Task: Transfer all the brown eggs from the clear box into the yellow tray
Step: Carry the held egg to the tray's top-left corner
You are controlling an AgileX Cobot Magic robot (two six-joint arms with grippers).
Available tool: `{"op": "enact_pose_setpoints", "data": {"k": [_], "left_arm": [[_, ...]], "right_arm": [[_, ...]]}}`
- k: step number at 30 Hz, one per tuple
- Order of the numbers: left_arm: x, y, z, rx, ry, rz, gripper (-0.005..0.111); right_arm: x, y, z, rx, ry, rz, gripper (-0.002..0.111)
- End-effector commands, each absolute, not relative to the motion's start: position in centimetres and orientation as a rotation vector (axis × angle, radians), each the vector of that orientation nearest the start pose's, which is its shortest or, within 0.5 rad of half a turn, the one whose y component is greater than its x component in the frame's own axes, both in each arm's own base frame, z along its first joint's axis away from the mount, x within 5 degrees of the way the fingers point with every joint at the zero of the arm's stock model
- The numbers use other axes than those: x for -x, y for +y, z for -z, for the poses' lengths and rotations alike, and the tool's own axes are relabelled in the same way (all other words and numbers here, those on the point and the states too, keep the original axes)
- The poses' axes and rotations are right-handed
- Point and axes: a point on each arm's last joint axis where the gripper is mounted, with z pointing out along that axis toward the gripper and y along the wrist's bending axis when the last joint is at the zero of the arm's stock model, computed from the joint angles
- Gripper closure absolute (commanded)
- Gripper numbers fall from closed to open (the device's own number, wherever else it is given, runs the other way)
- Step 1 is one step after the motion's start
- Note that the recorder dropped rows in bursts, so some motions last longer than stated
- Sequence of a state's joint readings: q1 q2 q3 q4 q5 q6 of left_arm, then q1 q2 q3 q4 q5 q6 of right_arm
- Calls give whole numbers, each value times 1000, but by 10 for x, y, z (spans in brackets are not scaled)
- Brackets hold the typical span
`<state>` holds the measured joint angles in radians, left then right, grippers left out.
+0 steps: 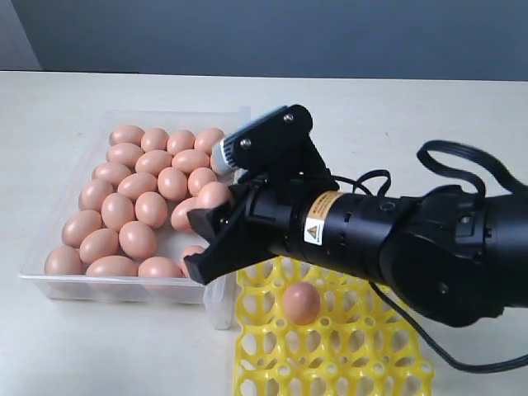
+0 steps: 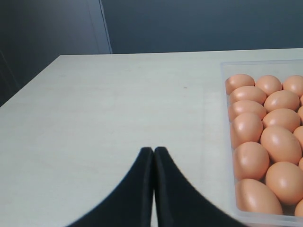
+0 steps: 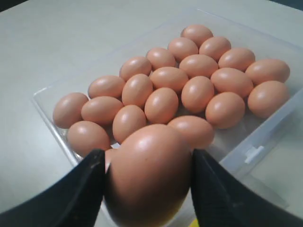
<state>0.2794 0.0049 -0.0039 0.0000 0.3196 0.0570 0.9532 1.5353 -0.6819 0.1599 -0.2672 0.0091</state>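
Observation:
Several brown eggs (image 1: 136,186) lie packed in the clear box (image 1: 115,289) on the left of the table. My right gripper (image 3: 147,163) is shut on one brown egg (image 3: 149,175), which fills the gap between its two black fingers. In the exterior view the right gripper (image 1: 200,245) hangs over the box's near right corner, beside the yellow tray (image 1: 330,355). One egg (image 1: 301,302) sits in a tray cup. My left gripper (image 2: 154,150) is shut and empty, over bare table beside the box (image 2: 227,142); it does not show in the exterior view.
The right arm's black body and cables (image 1: 429,247) stretch over the tray's far side. The pale tabletop (image 1: 396,115) runs behind the box, and a dark wall (image 1: 264,33) rises beyond it. A small tab (image 3: 251,153) sticks out from the box's long side.

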Motion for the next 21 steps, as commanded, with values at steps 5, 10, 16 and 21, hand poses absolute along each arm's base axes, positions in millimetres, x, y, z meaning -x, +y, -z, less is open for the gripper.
{"op": "enact_pose_setpoints", "data": {"k": [5,10,16,21], "left_arm": [[-52,15,-185,196,1788,-237,106],[-52,15,-185,196,1788,-237,106],[-52,15,-185,196,1788,-237,106],[-52,15,-185,196,1788,-237,106]], "right_arm": [[-178,219,-170,529,2016,-604,108],[-178,217,-160,531,2021,-582,108],[-179,218,-146,525,2076,-570,108],[-178,220,-133,557,2112,-548,108]]}}
